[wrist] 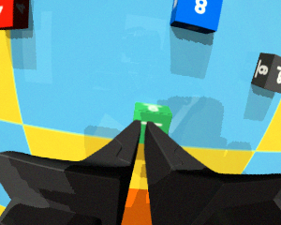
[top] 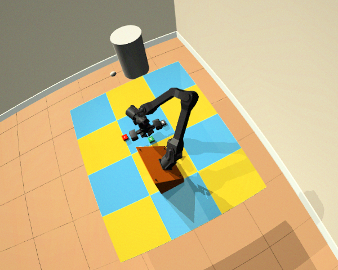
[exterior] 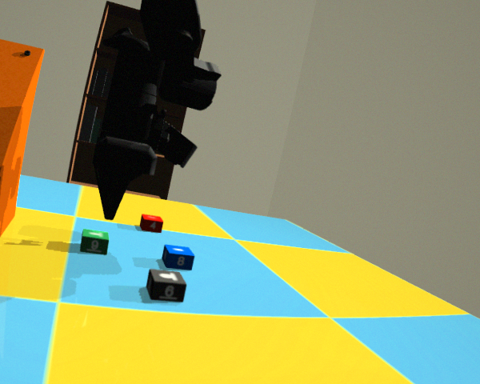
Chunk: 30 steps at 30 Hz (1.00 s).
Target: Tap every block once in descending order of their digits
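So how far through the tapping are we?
Done: no tap can be confirmed, since a tap leaves no mark.

In hand: seemingly the green 9; the shut gripper hangs just above it, tips clear in the exterior view.

Left: probably that tap, then the blue 8, black 6 and red 4, all away from the tips.

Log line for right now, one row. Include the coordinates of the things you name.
gripper [exterior: 109, 218] [wrist: 142, 127]: shut, empty | position: above green block 9 [top: 150, 139] [exterior: 94, 242] [wrist: 153, 113] | contact: none seen | blue block 8 [exterior: 178, 257] [wrist: 197, 15]: upright on mat [top: 116, 203] [exterior: 190, 342]
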{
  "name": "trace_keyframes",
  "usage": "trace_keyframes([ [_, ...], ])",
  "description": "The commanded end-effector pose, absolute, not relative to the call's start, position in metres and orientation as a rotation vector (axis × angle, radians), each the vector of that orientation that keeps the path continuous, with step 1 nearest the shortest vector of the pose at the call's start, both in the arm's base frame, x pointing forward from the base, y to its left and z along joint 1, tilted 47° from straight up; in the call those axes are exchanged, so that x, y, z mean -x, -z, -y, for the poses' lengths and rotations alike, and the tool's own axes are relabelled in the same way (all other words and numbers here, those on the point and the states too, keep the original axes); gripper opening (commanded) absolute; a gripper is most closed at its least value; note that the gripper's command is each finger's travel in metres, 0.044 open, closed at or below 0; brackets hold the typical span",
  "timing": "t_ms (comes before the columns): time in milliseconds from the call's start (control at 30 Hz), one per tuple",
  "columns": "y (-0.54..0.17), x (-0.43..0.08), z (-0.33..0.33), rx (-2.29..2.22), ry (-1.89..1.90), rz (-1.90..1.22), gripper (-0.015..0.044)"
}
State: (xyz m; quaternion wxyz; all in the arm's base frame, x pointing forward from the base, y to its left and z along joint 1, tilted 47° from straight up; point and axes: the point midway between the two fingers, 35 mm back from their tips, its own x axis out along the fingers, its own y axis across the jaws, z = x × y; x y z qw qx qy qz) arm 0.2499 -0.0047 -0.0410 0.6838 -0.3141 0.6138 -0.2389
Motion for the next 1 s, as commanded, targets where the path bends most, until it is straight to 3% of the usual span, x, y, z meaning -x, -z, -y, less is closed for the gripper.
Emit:
trace_keyframes([
  [0,0.045,-0.248,0.011,0.716,0.539,-1.381,0.002],
  [533,0.056,-0.249,0.023,0.718,0.54,-1.381,0.002],
  [800,0.034,-0.246,-0.001,0.716,0.539,-1.381,0.002],
  [967,-0.011,-0.238,-0.05,0.713,0.534,-1.383,0.002],
])
